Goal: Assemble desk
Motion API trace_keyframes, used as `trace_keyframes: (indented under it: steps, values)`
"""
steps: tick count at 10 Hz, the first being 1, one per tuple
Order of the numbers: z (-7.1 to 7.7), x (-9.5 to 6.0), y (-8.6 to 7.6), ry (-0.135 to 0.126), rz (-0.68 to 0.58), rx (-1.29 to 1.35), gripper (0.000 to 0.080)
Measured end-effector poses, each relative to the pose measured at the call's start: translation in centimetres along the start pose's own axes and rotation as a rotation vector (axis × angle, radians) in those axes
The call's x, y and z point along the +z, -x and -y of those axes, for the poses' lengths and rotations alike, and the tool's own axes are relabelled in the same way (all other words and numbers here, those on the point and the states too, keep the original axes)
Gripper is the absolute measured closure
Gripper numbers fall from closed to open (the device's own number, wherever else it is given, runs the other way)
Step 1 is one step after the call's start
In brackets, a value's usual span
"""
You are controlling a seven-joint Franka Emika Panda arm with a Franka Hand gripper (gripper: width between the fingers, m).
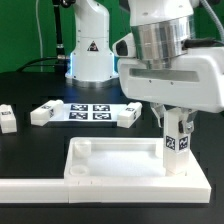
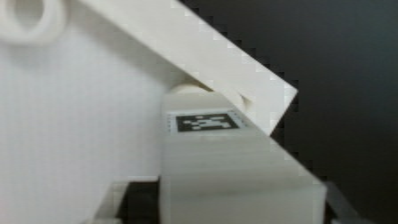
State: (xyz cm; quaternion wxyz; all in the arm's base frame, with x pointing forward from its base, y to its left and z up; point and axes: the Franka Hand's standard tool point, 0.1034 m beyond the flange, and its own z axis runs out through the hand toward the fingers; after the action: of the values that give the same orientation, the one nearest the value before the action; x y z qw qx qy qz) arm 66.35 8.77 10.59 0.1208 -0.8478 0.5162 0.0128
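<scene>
The white desk top (image 1: pixel 118 158) lies rim-up near the table's front. My gripper (image 1: pixel 177 122) is shut on a white block leg (image 1: pixel 177 141) with a black-and-white tag, holding it upright at the desk top's corner on the exterior view's right. In the wrist view the held leg (image 2: pixel 226 160) runs from my gripper (image 2: pixel 231 208) to the desk top's rim (image 2: pixel 214 62), and its end is by the corner. I cannot tell whether it is seated in a socket. A round socket (image 2: pixel 25 24) shows on the desk top (image 2: pixel 71 120).
The marker board (image 1: pixel 88 111) lies behind the desk top, with a loose leg (image 1: pixel 42 113) at one end and another leg (image 1: pixel 127 117) at the other. A third loose leg (image 1: pixel 7 120) lies far left. The long white border bar (image 1: pixel 100 190) runs along the front. The robot base (image 1: pixel 90 50) stands behind.
</scene>
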Motion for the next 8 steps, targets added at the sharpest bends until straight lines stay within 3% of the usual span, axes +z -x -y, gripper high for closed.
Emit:
trace_keyframes:
  steps: [3,6,7,8]
  values:
    - [0.10,0.41,0.40,-0.060,0.074,0.481,0.0493]
    - [0.17,0.48,0.61,-0.061,0.080,0.504,0.0426]
    - [0.15,0.49,0.63,-0.059,0.080,0.498,0.0254]
    - [0.01,0.36,0.69,-0.025,0.080,0.317,0.0254]
